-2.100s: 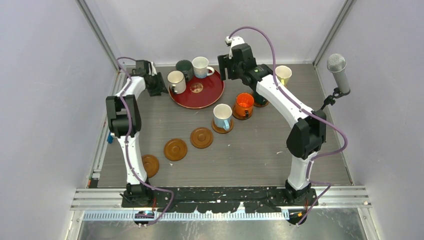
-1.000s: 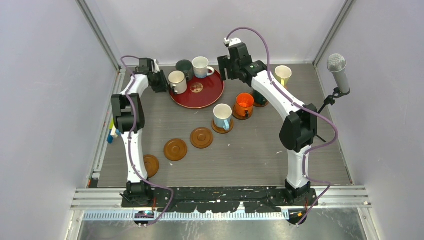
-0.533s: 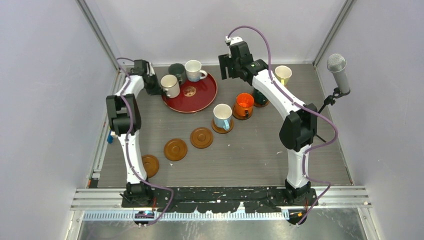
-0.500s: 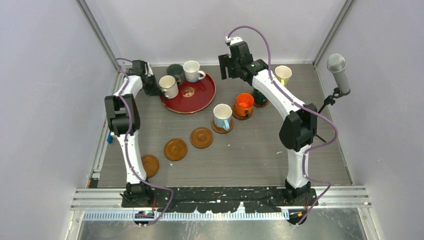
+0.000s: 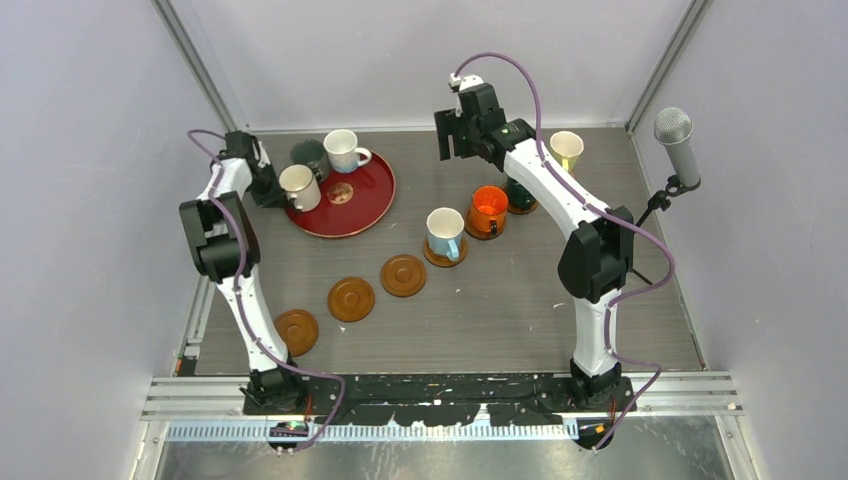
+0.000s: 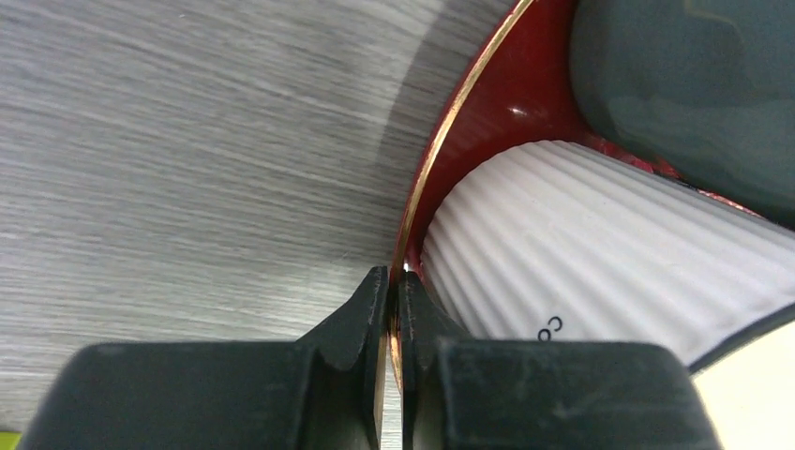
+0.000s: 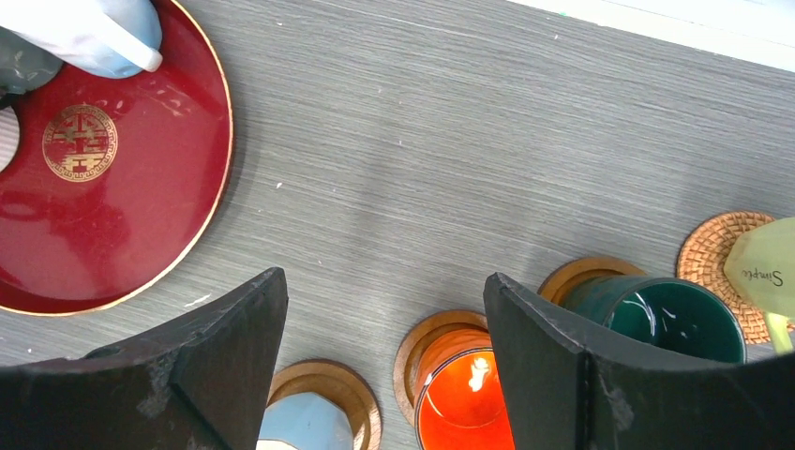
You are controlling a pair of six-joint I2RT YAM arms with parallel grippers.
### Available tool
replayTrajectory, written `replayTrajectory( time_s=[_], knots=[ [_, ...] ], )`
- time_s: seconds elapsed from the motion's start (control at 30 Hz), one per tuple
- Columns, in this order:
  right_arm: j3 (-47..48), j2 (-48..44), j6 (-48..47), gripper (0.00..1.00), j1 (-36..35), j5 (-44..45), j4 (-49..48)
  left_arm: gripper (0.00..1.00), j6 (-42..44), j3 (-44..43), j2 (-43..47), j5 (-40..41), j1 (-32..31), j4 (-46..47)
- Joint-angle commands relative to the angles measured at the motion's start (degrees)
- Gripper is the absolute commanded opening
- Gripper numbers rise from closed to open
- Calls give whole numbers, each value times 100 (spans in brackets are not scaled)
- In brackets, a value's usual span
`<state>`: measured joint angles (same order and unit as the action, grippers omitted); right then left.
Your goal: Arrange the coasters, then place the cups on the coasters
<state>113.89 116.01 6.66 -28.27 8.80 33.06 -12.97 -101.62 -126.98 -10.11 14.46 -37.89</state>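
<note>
My left gripper is shut on the rim of the red tray at the back left. The tray carries a ribbed white cup, a dark grey-green cup and another white cup. Light blue, orange and dark teal cups stand on coasters; the pale yellow cup stands on a woven coaster. Three coasters lie bare. My right gripper hangs open above the table, holding nothing.
A microphone on a stand rises at the right edge. Grey walls close in the table at the back and both sides. The tray lies close to the left wall's rail.
The left gripper shut on the tray's rim and dragged the tray with its three cups to the left. The right arm barely moved.
</note>
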Motion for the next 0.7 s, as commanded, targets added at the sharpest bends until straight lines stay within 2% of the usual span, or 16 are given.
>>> replayTrajectory(
  time_s=[0.0,0.07,0.17,0.43,0.5,0.57,0.67],
  knots=[
    [10,-34,96,81,6,-218,-152,15,280,-6,423,31,161,-359],
    [-37,-64,90,81,6,-286,-195,27,310,8,582,-102,158,-345],
    [-170,-140,49,81,6,-417,-312,38,359,98,909,-168,146,-381],
    [-650,-403,-30,81,13,-783,-605,53,492,716,2169,-107,154,-466],
    [-769,-480,-109,81,14,-956,-647,58,595,961,2514,-396,143,-419],
    [-885,-549,-172,81,15,-1085,-683,68,712,1234,2818,-700,100,-333],
    [-1066,-658,-173,81,10,-1170,-700,71,796,1422,2973,-705,-60,-448]
  ],
)
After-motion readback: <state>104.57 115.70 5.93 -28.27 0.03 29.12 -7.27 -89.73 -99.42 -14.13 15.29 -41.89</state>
